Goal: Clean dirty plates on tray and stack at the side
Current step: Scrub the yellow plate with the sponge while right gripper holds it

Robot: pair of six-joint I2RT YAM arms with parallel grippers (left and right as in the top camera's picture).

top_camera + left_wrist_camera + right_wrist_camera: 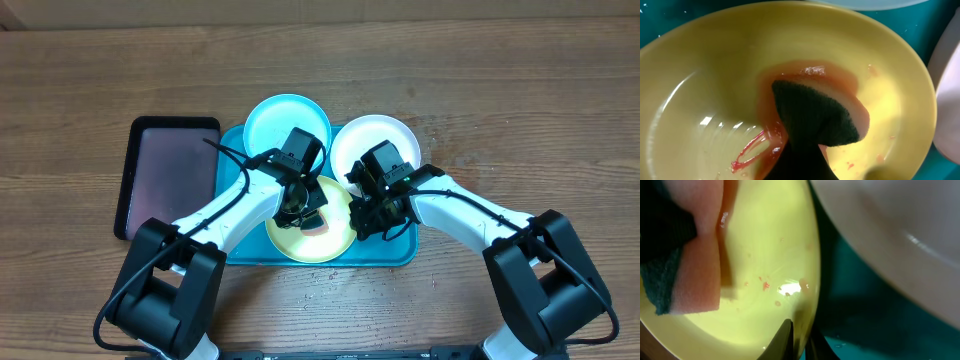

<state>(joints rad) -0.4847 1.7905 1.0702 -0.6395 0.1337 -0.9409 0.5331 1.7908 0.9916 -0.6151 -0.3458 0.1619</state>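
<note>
The left arm (225, 215) reaches forward and inward, its hand (298, 200) pointing down and clamped on a sponge (815, 120), while the right arm (470, 212) mirrors it, its hand (372, 212) pinched on the rim of the yellow-green plate (765, 255).

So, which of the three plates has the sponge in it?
The yellow-green plate, nearest the robot: the left gripper holds the sponge in it. The light blue plate and the white plate have none.
</note>
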